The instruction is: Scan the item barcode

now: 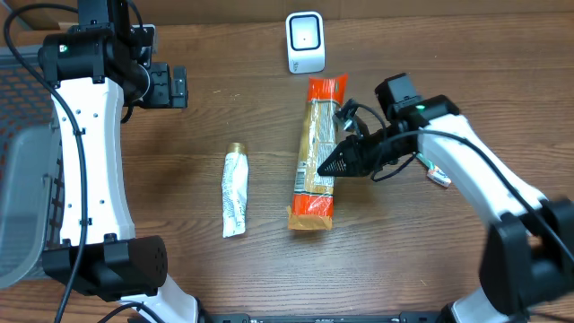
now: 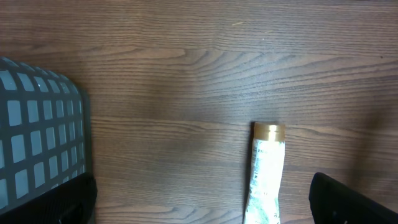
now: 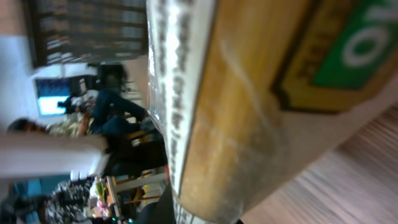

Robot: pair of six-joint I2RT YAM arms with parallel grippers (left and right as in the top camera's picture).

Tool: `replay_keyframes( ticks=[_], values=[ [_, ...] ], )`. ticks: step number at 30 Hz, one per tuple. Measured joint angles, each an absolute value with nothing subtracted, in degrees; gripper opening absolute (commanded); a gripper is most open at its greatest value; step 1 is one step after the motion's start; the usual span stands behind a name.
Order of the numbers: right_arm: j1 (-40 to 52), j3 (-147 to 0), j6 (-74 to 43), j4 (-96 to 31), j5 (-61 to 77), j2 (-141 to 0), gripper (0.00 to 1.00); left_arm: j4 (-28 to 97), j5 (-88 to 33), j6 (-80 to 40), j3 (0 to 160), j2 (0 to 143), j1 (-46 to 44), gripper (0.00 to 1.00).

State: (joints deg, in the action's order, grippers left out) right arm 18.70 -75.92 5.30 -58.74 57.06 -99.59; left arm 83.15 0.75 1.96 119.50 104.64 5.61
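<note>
The item is a long orange and gold package (image 1: 316,152) that lies lengthwise mid-table. My right gripper (image 1: 330,165) is shut on its right edge, about two thirds of the way down. In the right wrist view the package (image 3: 249,112) fills the frame at close range, printed side strip to the left. The white scanner (image 1: 305,42) stands at the back, just beyond the package's top end. My left gripper (image 1: 170,85) hangs open at the far left, over bare table. In its own view both fingers (image 2: 354,199) are wide apart, with nothing between them.
A white tube with a gold cap (image 1: 235,193) lies left of the package; its cap end (image 2: 268,132) shows in the left wrist view. A grey mesh basket (image 1: 22,197) sits at the table's left edge. A small blue and white tag is fixed to the right arm.
</note>
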Motion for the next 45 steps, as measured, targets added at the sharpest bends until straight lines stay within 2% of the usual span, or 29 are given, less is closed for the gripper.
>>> replay_keyframes(
  ticks=[6,12,17,23,28,36,45],
  values=[
    [18.74,-76.07,9.06,-59.48,62.02,-94.78,0.04,83.15,0.75,1.96,119.50,104.64,5.61,1.00],
    [18.79,-76.07,7.60,-57.17,60.25,-94.65,0.04,83.15,0.73,1.96,119.50,104.64,5.61,1.00],
    [21.06,-76.07,-0.23,-46.63,43.07,-94.65,0.04,83.15,0.75,1.96,119.50,104.64,5.61,1.00],
    [27.83,-76.05,-4.56,-33.52,11.64,-94.67,0.04,83.15,0.73,1.96,119.50,104.64,5.61,0.99],
    [30.30,-76.07,5.65,-19.90,-3.79,-95.13,0.04,83.15,0.75,1.96,119.50,104.64,5.61,1.00],
    [30.37,-76.09,24.73,4.54,-13.89,-102.91,0.04,83.13,0.75,1.96,119.50,104.64,5.61,1.00],
    [30.35,-76.84,38.81,25.71,-21.69,-113.32,0.04,83.15,0.73,1.96,119.50,104.64,5.61,1.00]
  ],
)
